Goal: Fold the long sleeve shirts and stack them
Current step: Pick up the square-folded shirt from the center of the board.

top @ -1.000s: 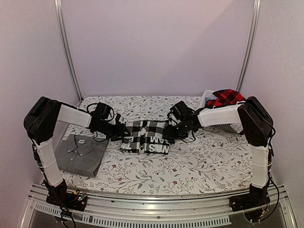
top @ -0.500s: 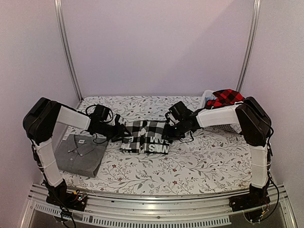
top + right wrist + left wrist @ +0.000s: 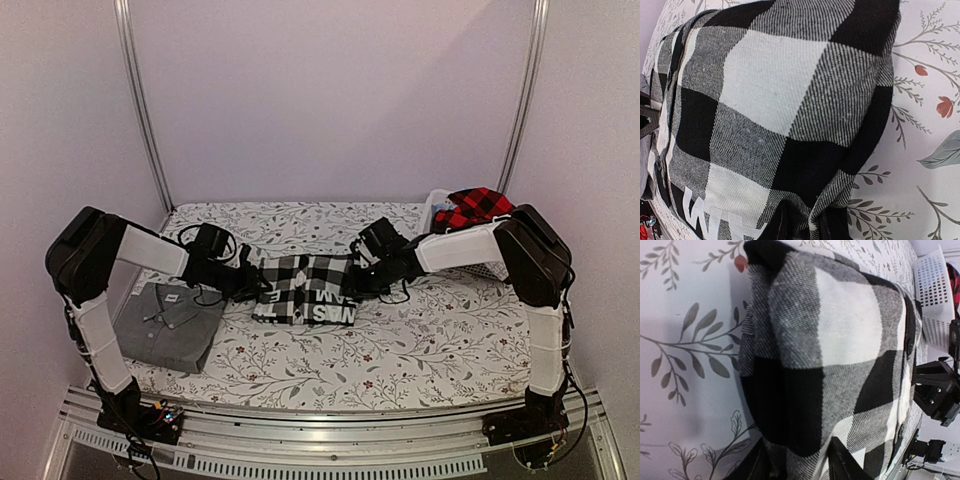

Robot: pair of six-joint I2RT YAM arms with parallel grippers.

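The black-and-white check shirt (image 3: 305,288) lies folded at the table's middle, white lettering along its near edge. My left gripper (image 3: 253,279) is at its left edge and my right gripper (image 3: 356,279) at its right edge. In the left wrist view the shirt (image 3: 830,350) fills the frame, and the gripper (image 3: 799,467) is closing on its edge between the fingers. In the right wrist view the gripper (image 3: 805,227) pinches a bunched fold of the shirt (image 3: 770,90). The grey collared shirt (image 3: 170,322) lies folded at the near left. The red-and-black check shirt (image 3: 478,205) lies in the basket.
The white plastic basket (image 3: 490,266) stands at the back right, behind my right arm; it also shows in the left wrist view (image 3: 932,295). The floral tablecloth (image 3: 400,350) covers the table. Metal frame posts rise at both back corners.
The right gripper has edged slightly inward and toward the near side at the shirt's right edge. The shirt's shape looks nearly the same.
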